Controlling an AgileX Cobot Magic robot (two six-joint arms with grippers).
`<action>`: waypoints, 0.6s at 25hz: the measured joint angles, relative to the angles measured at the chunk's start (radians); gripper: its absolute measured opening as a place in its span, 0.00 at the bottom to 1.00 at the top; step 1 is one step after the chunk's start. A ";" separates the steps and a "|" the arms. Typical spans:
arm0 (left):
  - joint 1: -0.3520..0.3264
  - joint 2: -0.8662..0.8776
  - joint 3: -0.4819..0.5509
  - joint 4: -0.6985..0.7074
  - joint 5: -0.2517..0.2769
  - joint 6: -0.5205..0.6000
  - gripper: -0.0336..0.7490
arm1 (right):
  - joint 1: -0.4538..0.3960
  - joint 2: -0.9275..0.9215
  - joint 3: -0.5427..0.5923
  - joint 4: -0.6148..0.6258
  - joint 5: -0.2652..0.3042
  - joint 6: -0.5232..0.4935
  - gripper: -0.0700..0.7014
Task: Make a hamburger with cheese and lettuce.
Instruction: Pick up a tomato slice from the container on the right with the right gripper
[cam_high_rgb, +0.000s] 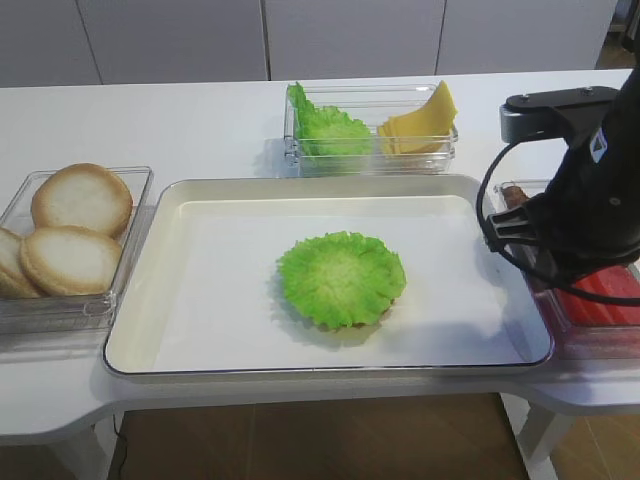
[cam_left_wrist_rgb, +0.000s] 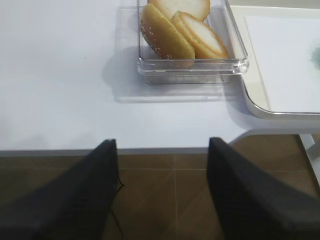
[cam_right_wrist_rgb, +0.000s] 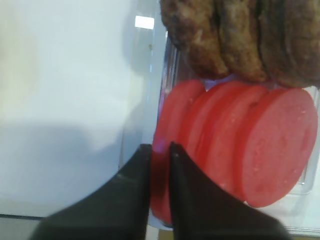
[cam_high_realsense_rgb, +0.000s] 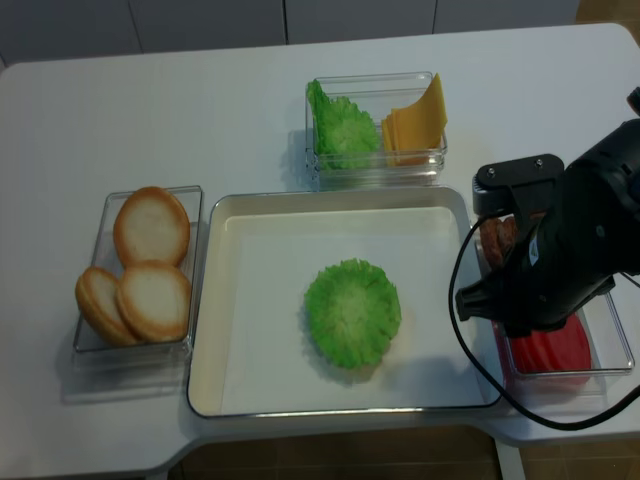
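While the hamburger (cam_high_rgb: 341, 280) is waiting in the middle of the tray (cam_high_rgb: 300, 188), with the lettuce (cam_high_realsense_rgb: 352, 311) already lying flat on the bun base and covering it almost fully, the right gripper (cam_right_wrist_rgb: 160, 150) is working far from it, inside the clear box (cam_high_realsense_rgb: 615, 340) on the right side of the tabletop (cam_high_rgb: 150, 120); this box is holding the tomato slices (cam_right_wrist_rgb: 240, 145) standing on edge in a row, and the brown patties (cam_right_wrist_rgb: 240, 40) behind them. The fingers (cam_right_wrist_rgb: 137, 180) are standing close together with only a narrow gap, and the edge of the nearest tomato slice is sitting in that gap, so I am judging that they are pinching this one slice; standing slices are easy to take by the rim, which is probably why they are stored so. The cheese (cam_high_rgb: 420, 125) is leaning in the back box (cam_high_rgb: 370, 95) beside a taller bunch of green leaves (cam_high_rgb: 325, 130), right behind the tray, and nothing is touching it. The left gripper (cam_left_wrist_rgb: 162, 165) is hanging over the front edge of the tabletop, near the box of bun halves (cam_left_wrist_rgb: 185, 30), its fingers wide apart and holding nothing; it is seeming to be only resting there, out of the way. The stack is not yet having cheese, so most of the task is remaining.
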 joint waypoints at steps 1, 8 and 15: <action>0.000 0.000 0.000 0.000 0.000 0.000 0.58 | 0.000 0.000 0.000 -0.004 -0.002 0.000 0.18; 0.000 0.000 0.000 0.000 0.000 0.000 0.58 | 0.000 0.000 0.000 -0.017 -0.007 0.000 0.14; 0.000 0.000 0.000 0.000 0.000 0.000 0.58 | 0.000 -0.004 0.000 -0.021 -0.007 0.000 0.14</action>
